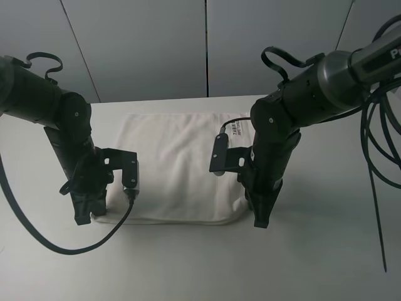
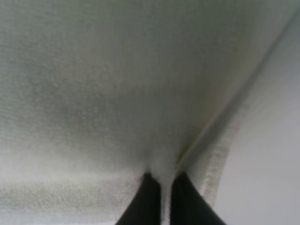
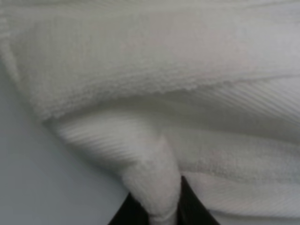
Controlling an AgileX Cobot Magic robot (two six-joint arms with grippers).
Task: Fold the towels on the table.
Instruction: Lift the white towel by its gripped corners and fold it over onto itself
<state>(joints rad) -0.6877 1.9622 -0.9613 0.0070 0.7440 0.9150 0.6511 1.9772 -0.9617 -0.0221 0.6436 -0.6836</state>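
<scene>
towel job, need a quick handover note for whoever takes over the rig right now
Left tool: shut on the towel, near left corner.
Right tool: shut on the towel's near right corner.
Towel lies spread on the table, label at the far right.
Done: both near corners gripped.
Left: lift and carry them to the far edge, probably, then release.

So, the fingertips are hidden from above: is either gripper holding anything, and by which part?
Both hold the towel: the left gripper pinches its near left corner, the right gripper a fold of cloth at its near right corner.
</scene>
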